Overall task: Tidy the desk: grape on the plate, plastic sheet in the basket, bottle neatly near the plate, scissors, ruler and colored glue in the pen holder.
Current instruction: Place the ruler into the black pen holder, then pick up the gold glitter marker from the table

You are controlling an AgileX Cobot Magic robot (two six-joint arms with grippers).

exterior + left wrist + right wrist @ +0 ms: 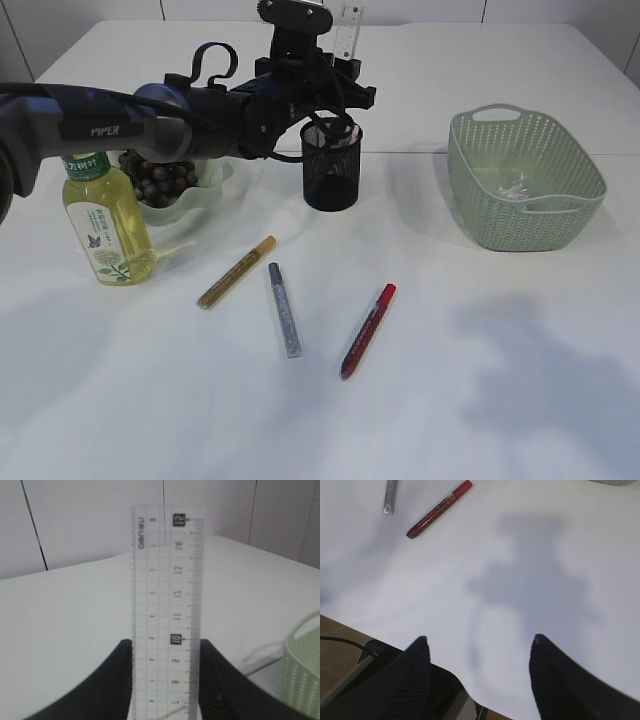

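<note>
Above pen holder (331, 165) | left hand (166, 652) pinching upright ruler (167, 610); right hand (479, 642) spread, empty

White table (480, 400) fills the view, soft shadows at 5 o'clock. Pale panelled wall (90, 520) at 12. Brown floor (335, 645) at 7.

A clear plastic ruler (167, 615) carries black numbers and tick marks, two of its numbers white on black squares; the mesh pen holder (331, 165) is black. The perforated plastic basket (527, 180) and the scalloped plate (195, 200) are pale green, the grapes (165, 180) dark purple. The bottle (106, 225) holds yellow liquid under a green cap, and the three glue pens are gold (238, 271), glittery silver (284, 309) and red (368, 330) on a white table (450, 400).
</note>
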